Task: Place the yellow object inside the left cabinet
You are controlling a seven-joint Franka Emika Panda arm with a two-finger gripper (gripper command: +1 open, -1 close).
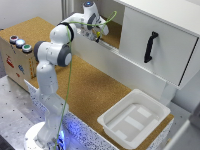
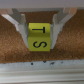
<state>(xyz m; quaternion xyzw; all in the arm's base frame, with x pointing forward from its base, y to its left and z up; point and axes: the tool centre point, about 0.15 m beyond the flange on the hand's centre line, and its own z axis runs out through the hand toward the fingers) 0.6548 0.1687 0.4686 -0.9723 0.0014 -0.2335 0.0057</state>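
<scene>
So the two views tell pretty different stories here. The exterior view gives the whole layout: one white arm (image 1: pixel 52 75) reaching up from its base over a cork tabletop (image 1: pixel 90 85), with the tool (image 1: pixel 98 36) poked into the left cabinet (image 1: pixel 111 27), the open white-walled compartment with a cork floor. You can just about make out a speck of yellow at the tool, but that's it, no shape, no detail.

The wrist view fills that in. The yellow object (image 2: pixel 40 37) is a little cube with black letters on it, a T on one face and an S on another. The tool (image 2: pixel 40 27) has its two fingers (image 2: pixel 20 26) closed narrow on the cube, one pressing each side. The cube sits low over the cork floor of the cabinet; whether it's actually touching down I can't tell. A white ledge runs across the edge of that shot.

Stuff only the exterior view shows, counted:
- one white door with one black handle (image 1: pixel 150 46), on the exterior view's right of the open compartment
- one white tray (image 1: pixel 134 119) on the tabletop, near the exterior view's right
- one cork box (image 1: pixel 17 55) with three coloured buttons, on the exterior view's left
- one yellow-green cable (image 1: pixel 67 80) trailing along the arm
</scene>
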